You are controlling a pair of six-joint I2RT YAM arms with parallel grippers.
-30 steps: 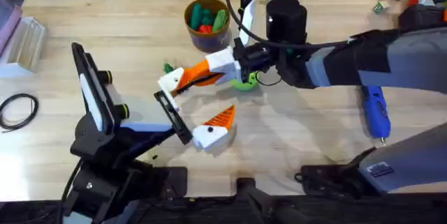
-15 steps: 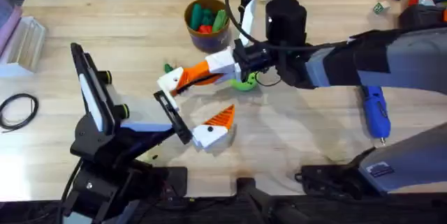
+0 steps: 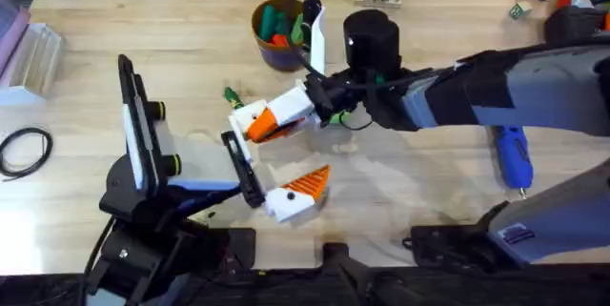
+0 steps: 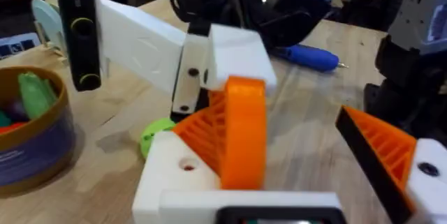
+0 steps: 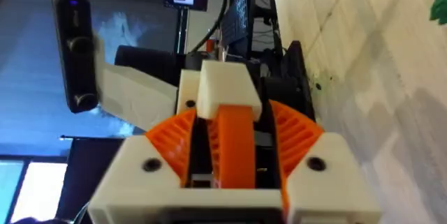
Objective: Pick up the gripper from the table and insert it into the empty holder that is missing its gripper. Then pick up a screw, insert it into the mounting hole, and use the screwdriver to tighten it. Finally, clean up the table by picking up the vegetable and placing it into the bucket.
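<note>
Wooden worktop (image 3: 191, 49) carried everything, and the right arm stretched across it from the right to the middle. The right gripper (image 3: 274, 121) had its white fingers (image 5: 147, 162) closed narrowly on the orange gripper (image 5: 234, 144), a ridged wedge clamped between their orange pads. The left gripper (image 3: 272, 153) stood wide apart. One of its fingers wore an orange pad (image 3: 310, 182), while the other was the bare white holder (image 3: 246, 113). In the left wrist view the wedge stood upright just above that holder (image 4: 171, 178) and appeared to touch it, though I could not tell whether it had seated. The bucket (image 3: 281, 31) sat behind the two grippers with toy vegetables inside, and the blue screwdriver (image 3: 512, 153) lay well apart under the right forearm. The vegetable (image 3: 230, 93), small and dark green, lay on the worktop near the holder. The step in hand looked like the insertion. If the wedge met the holder tilted, it could jam or slip out of the pads. Letting go before it had locked would drop it onto the worktop. Pushing hard could also shove the left arm's holder aside and lose the alignment.
</note>
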